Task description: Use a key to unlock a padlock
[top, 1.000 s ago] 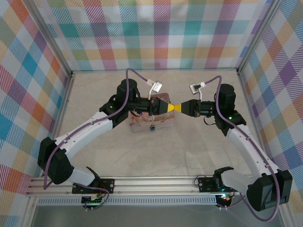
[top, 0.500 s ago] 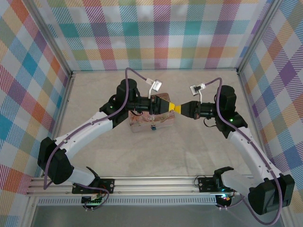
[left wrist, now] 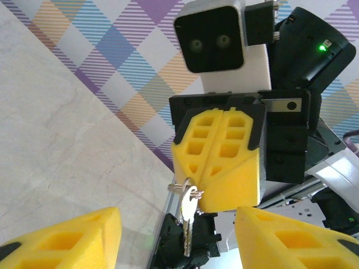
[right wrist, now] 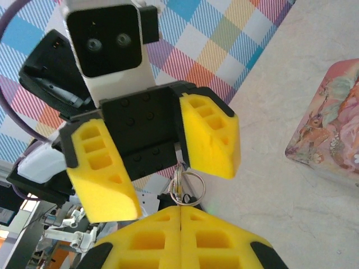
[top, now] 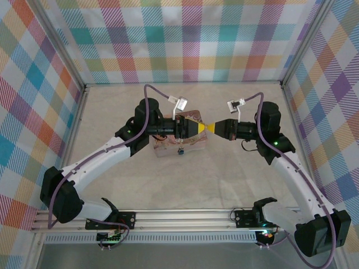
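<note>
Right gripper (left wrist: 216, 193): pads pressed together, pinching ring (right wrist: 189, 188). Key (left wrist: 187, 227) hangs below tip, mid-air. Left gripper (right wrist: 162, 174): spread either side of ring, gripping nothing. I'd back left straight off, no snagging ring. Left wrist gives key blade; right wrist gives box (right wrist: 331, 129).

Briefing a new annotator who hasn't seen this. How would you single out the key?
Above the pink box, the left gripper and right gripper meet tip to tip. The right one, shut, pinches a key ring; the key dangles beneath, slim, silver against yellow foam.
</note>
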You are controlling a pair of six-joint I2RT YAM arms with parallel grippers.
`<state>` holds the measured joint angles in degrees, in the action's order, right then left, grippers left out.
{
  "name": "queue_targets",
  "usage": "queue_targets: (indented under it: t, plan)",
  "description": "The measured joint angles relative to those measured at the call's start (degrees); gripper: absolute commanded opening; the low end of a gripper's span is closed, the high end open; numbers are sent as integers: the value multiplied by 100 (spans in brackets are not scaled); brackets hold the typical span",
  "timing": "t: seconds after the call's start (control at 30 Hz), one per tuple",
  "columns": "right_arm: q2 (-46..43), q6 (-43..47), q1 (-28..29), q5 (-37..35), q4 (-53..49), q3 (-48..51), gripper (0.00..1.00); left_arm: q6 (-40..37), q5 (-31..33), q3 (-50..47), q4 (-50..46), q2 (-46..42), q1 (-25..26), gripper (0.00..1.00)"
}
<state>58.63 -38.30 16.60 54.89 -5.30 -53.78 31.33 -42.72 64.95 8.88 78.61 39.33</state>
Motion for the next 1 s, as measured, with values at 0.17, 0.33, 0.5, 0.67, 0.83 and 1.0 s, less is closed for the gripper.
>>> queue_targets:
  t: [0.17, 0.33, 0.5, 0.67, 0.83, 1.0]
  plan:
    - [-63, -7, 0, -133, -2, -13, 0, 118, -9, -107, 181, 0, -4, 50]
    - [-72, -26, 0, -201, 2, -13, 0, 205, -24, -107, 319, 0, -4, 43]
    - [-72, -66, 0, -229, 7, -13, 0, 236, -42, -107, 413, 0, -4, 42]
    - [-74, -107, 0, -289, 9, -13, 0, 271, -109, -107, 490, 13, 2, 35]
    - [-118, -151, 0, -354, 37, -13, 0, 275, -138, -107, 492, 66, 2, 34]
    - [-170, -173, 0, -396, 175, -13, 0, 328, -142, -107, 492, 94, 35, 20]
